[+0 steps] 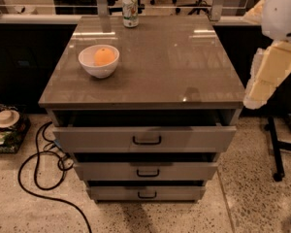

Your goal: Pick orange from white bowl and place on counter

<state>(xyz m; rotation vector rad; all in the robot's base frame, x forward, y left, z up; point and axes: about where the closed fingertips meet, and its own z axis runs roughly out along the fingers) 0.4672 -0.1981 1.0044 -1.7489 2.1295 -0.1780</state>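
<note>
The orange [105, 57] lies inside the white bowl [98, 67], which stands on the left part of the counter [169, 62], a glossy grey-brown top of a grey drawer cabinet. My gripper [270, 76] shows as pale cream and white parts at the right edge of the view. It hangs beside the counter's right side, far from the bowl and apart from it. It holds nothing that I can see.
A tall printed drink can [130, 10] stands at the counter's back edge. The top drawer [145, 139] is pulled out a little, with two more drawers below. A black cable [39, 169] lies on the floor at the left. A black stand leg [276, 154] is at the right.
</note>
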